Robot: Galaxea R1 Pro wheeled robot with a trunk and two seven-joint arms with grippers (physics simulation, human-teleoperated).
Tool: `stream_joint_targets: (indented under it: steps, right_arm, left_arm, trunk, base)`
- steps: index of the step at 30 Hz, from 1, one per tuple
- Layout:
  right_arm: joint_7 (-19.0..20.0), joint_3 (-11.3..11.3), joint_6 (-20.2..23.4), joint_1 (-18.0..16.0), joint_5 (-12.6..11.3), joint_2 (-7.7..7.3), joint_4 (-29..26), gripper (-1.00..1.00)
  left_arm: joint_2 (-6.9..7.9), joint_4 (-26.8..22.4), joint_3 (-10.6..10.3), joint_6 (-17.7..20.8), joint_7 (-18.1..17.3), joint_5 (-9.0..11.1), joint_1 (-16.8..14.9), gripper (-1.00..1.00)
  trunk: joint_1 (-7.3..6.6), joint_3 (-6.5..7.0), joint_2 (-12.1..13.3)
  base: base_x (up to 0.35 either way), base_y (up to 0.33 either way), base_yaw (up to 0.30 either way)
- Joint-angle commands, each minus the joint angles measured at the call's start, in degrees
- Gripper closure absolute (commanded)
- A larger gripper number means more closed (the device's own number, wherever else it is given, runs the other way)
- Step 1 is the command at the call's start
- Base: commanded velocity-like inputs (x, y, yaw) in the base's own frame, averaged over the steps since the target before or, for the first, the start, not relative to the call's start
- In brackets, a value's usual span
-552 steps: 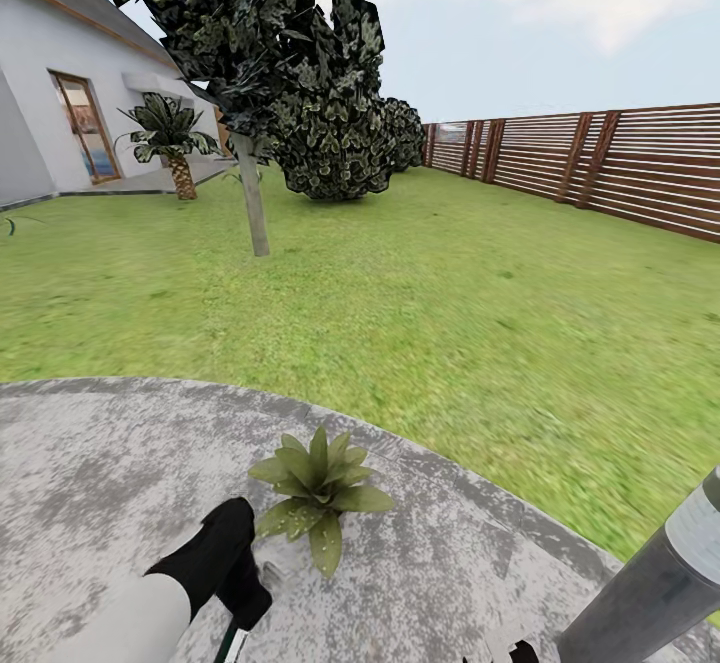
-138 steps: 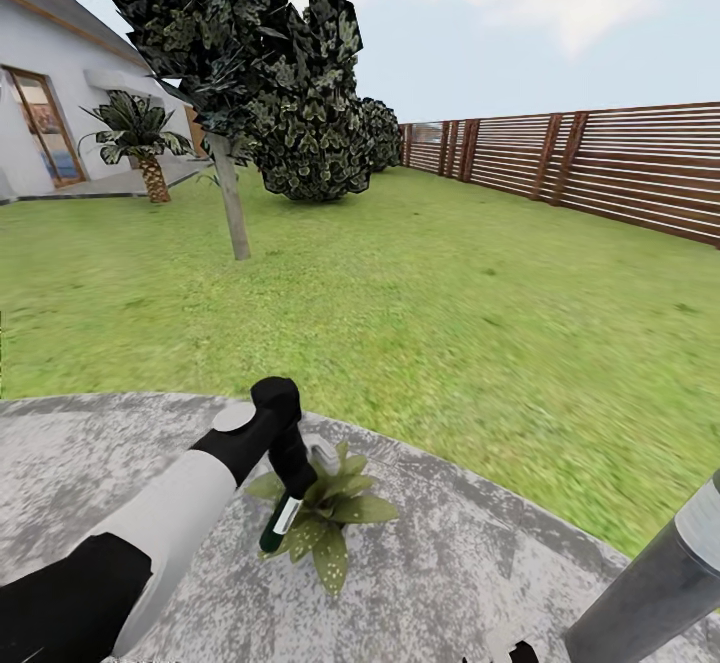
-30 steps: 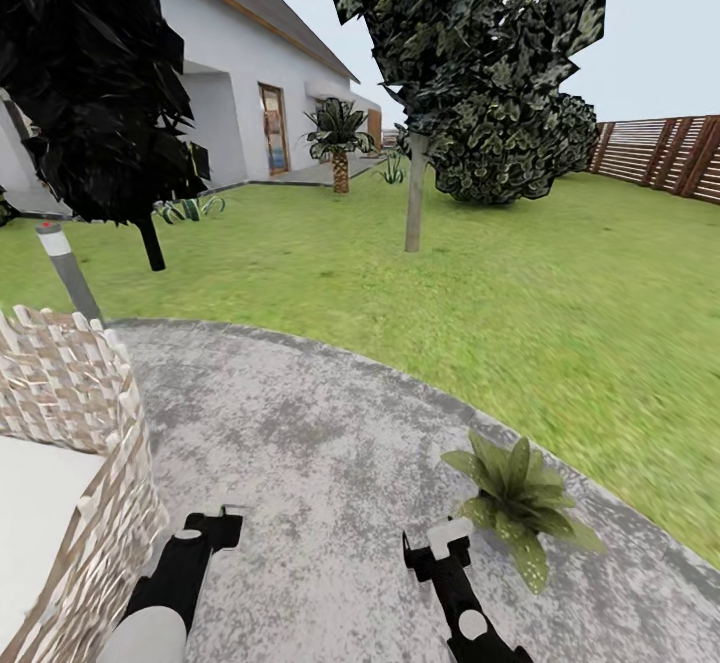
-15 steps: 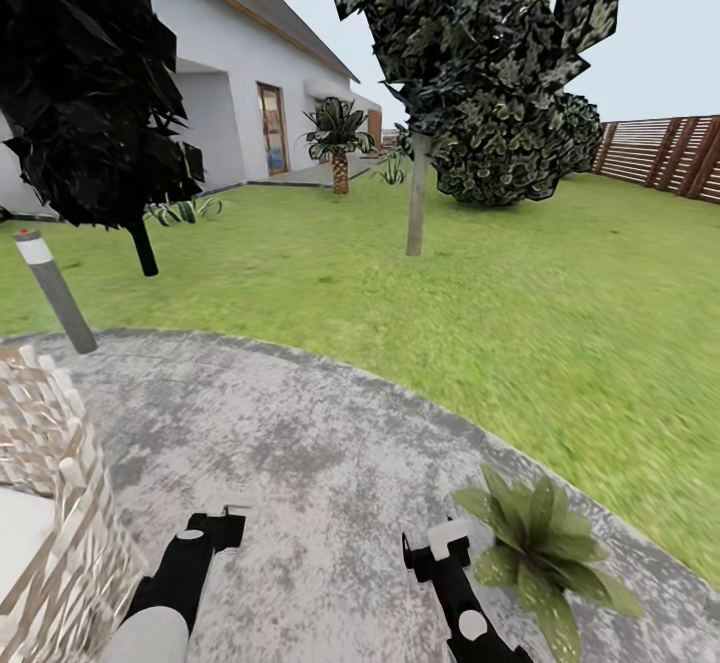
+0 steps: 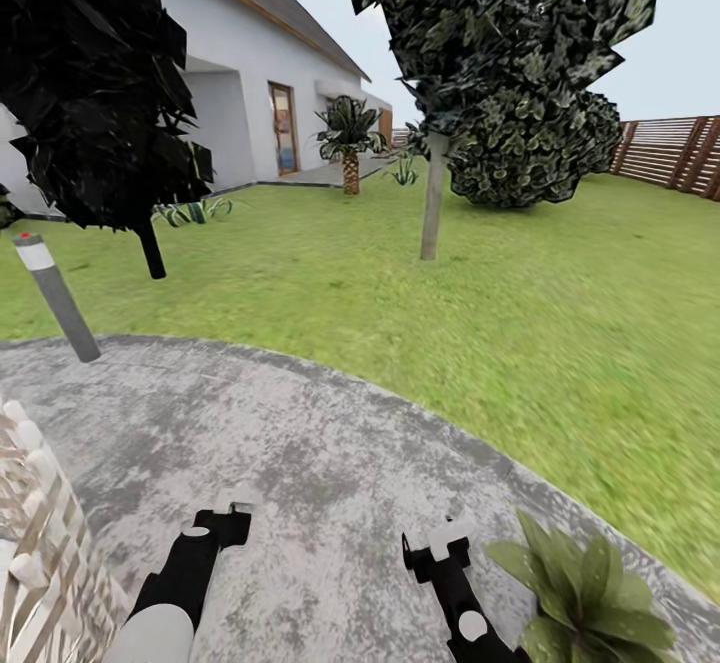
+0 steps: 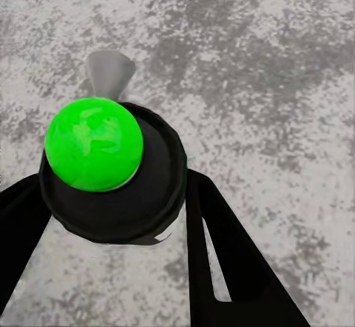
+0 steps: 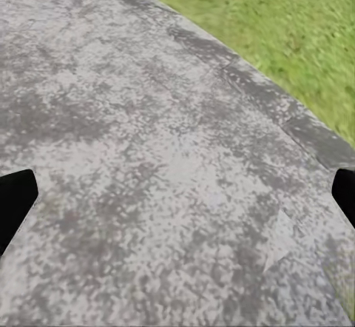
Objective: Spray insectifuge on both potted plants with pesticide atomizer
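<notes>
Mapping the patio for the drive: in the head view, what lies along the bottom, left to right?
Wicker chair → left tool → right tool → potted plant.

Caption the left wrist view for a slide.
Left gripper clamps the green-tipped pesticide atomizer above the mottled stone patio.

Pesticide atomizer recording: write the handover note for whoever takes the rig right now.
Left gripper: shut on the dark pesticide atomizer with the bright green tip, above the mottled grey stone patio.
Right gripper: open, nothing between its fingers.
One speckled broad-leaved potted plant sits at the patio edge beside the right arm.
Done: atomizer picked up.
Left: whether this plant is fully covered cannot be told from these views; check it, then find and spray the second plant.
</notes>
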Motion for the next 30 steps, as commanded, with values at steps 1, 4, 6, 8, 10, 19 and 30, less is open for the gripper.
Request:
stream_joint_targets:
  steps: [1,4,6,8,10,19,30]
  right_arm:
    - [-0.14,-0.35,-0.22,-0.03,0.62,0.06,0.05,-1.00]
    - [-0.13,-0.33,-0.22,-0.02,0.65,0.06,0.05,-1.00]
    - [-0.13,-0.33,-0.22,-0.02,0.64,0.06,0.05,-1.00]
    - [-0.14,-0.33,-0.22,-0.02,0.64,0.06,0.05,-1.00]
    - [-0.14,-0.32,-0.22,-0.02,0.60,0.06,0.05,-1.00]
    - [-0.12,-0.32,-0.29,-0.02,0.65,0.06,0.91,-1.00]
    - [-0.12,-0.32,-0.25,-0.02,0.65,0.06,0.93,-1.00]
  left_arm:
    - [-0.10,-0.14,0.39,0.10,-0.54,-0.41,-0.07,1.00]
    - [-0.11,-0.14,0.39,0.10,-0.54,-0.41,-0.06,1.00]
    - [-0.11,-0.14,0.40,0.10,-0.54,-0.41,-0.07,1.00]
    - [-0.11,-0.15,0.39,0.10,-0.54,-0.41,-0.08,1.00]
    - [-0.11,-0.14,0.38,0.10,-0.54,-0.41,-0.06,1.00]
    - [-0.11,-0.14,0.37,0.10,-0.54,-0.41,-0.03,1.00]
    - [-0.14,-0.07,0.36,0.10,-0.60,-0.41,0.00,1.00]
  trunk:
    - [0.02,-0.06,-0.02]
    - [0.02,-0.06,-0.02]
    - [0.02,-0.06,-0.02]
    - [0.02,-0.06,-0.02]
    - [0.02,-0.06,-0.02]
    - [0.02,-0.06,-0.02]
    - [0.02,-0.06,-0.02]
  base:
    - [0.337,0.101,0.026]
    - [0.337,0.092,0.008]
    - [0.337,0.088,0.002]
    - [0.337,0.089,0.000]
    - [0.337,0.089,0.000]
    - [0.337,0.027,0.000]
    - [0.325,0.048,0.000]
